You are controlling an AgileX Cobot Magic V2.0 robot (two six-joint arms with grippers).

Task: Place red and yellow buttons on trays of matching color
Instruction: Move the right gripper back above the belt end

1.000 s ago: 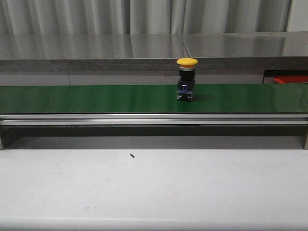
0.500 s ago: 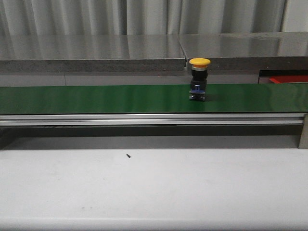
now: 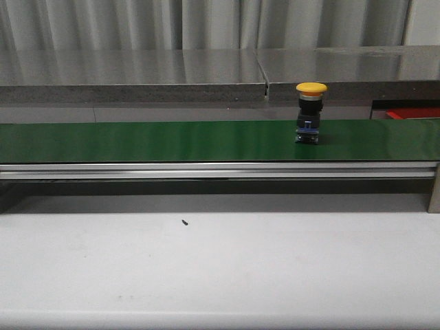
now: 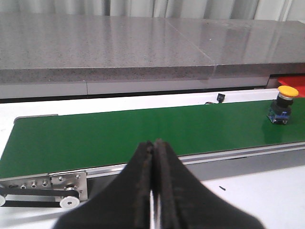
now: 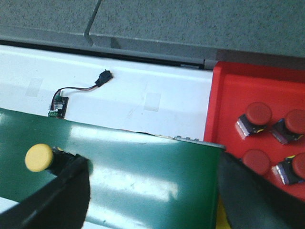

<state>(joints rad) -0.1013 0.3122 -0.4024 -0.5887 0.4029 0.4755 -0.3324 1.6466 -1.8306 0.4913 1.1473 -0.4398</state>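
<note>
A yellow button [image 3: 311,113] with a black and blue body stands upright on the green belt [image 3: 151,141], right of its middle. It also shows in the left wrist view [image 4: 284,102] and the right wrist view [image 5: 39,157]. My left gripper [image 4: 153,144] is shut and empty over the belt's near rail, far from the button. Over the belt's end my right gripper [image 5: 152,195] is open, and the yellow button is just beside its finger [image 5: 62,191]. The red tray [image 5: 228,105] past the belt's end holds several red buttons [image 5: 259,114]. A yellow sliver [image 5: 220,215] shows at the belt's end.
A grey stone ledge [image 3: 137,75] runs behind the belt. A small green sensor board [image 5: 59,104] with a wired black plug [image 5: 102,76] lies on the white strip behind the belt. A tiny black speck [image 3: 186,222] lies on the white table in front.
The yellow button has travelled to the right along the belt, staying upright. No gripper shows in the front view at any time.
</note>
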